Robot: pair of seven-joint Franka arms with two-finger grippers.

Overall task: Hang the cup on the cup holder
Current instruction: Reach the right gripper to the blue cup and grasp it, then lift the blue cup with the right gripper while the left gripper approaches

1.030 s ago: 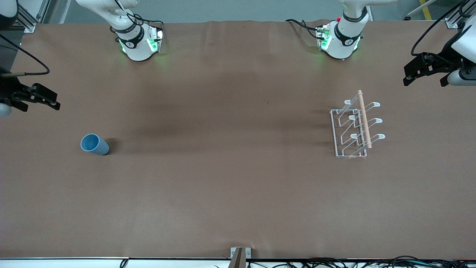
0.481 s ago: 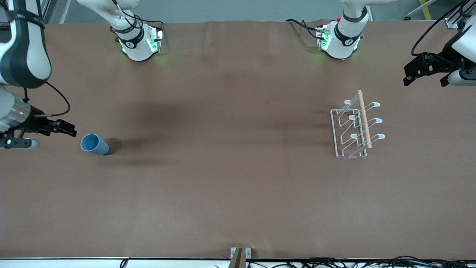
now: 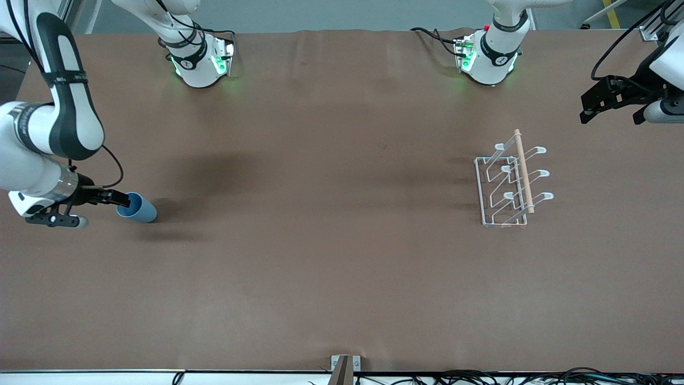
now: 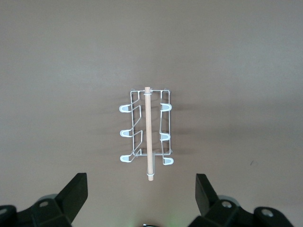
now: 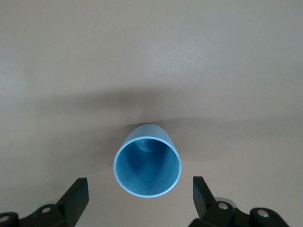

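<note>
The light-blue cup (image 3: pixel 142 210) stands upright toward the right arm's end of the table, its mouth facing my right gripper (image 3: pixel 124 202). That gripper hangs low and open, a fingertip on each side of the cup's (image 5: pixel 147 168) rim; in the right wrist view the right gripper (image 5: pixel 140 191) shows no contact with it. The white wire cup holder (image 3: pixel 507 184) with its wooden rod stands toward the left arm's end. My left gripper (image 3: pixel 611 114) waits open, high over that end; in the left wrist view the left gripper (image 4: pixel 140 187) looks down on the cup holder (image 4: pixel 147 135).
Brown cloth covers the table (image 3: pixel 331 256). The two arm bases (image 3: pixel 199 61) (image 3: pixel 489 56) stand along the edge farthest from the front camera. A small metal bracket (image 3: pixel 344 366) and loose cables (image 3: pixel 481 377) lie at the edge nearest to it.
My right gripper has come down and swung in toward the cup, from well clear of it to its mouth. The cup, the cup holder and the left arm have not moved.
</note>
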